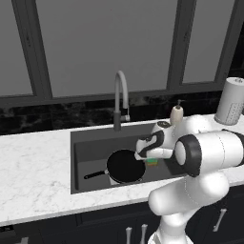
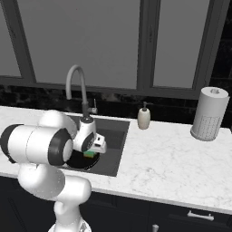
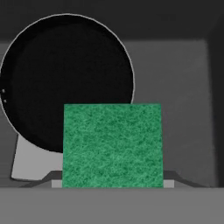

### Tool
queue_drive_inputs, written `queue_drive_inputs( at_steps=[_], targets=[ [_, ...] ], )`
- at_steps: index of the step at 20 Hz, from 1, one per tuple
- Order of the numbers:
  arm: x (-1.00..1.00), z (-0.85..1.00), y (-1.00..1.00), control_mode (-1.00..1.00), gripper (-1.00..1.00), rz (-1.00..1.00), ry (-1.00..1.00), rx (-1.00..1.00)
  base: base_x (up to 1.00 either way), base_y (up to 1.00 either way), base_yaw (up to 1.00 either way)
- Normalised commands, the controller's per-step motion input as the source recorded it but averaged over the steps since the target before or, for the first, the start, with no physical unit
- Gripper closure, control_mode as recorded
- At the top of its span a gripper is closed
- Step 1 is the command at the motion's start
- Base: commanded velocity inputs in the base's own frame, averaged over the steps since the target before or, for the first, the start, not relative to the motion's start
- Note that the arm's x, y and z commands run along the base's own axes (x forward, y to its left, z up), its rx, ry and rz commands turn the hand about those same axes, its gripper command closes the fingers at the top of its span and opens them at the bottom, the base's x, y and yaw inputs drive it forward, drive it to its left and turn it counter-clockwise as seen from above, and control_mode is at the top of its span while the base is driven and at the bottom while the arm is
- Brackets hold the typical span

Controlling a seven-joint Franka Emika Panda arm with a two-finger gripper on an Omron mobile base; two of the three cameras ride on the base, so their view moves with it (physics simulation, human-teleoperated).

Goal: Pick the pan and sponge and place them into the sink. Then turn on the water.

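Low at frame centre, over the sink [image 1: 90, 138], the gripper [image 3: 113, 186] grasps the sponge [image 3: 112, 145]; released carelessly, it could land in the pan [image 3: 65, 78].

Round flat black frying pan [image 1: 125, 165] with short straight black handle is lying upright on the floor of the large rectangular dark grey recessed sink [image 1: 90, 143], handle pointing toward the sink's left end. Small rectangular green sponge [image 3: 112, 145] with yellowish edge is held in the gripper just right of the pan, overlapping its rim in the hand view. Tall grey gooseneck faucet [image 1: 120, 97] is standing behind the basin; no water running.
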Motion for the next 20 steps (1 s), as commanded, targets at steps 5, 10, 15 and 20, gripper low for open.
queue_drive_inputs(
  at_steps=[5, 10, 15, 20],
  targets=[
    [0.52, -0.13, 0.53, -1.0, 1.0, 0.19, 0.0, 0.03, 0.0, 0.0, 0.0],
    [0.25, -0.23, 0.26, -1.0, 1.0, 0.05, -0.03, 0.0, 0.0, 0.0, 0.0],
    [0.16, -0.27, 0.0, -1.0, 1.0, 0.0, -0.09, 0.0, 0.0, 0.0, 0.0],
    [0.14, -0.24, 0.0, -1.0, 1.0, 0.0, -0.1, 0.0, 0.0, 0.0, 0.0]
  ],
)
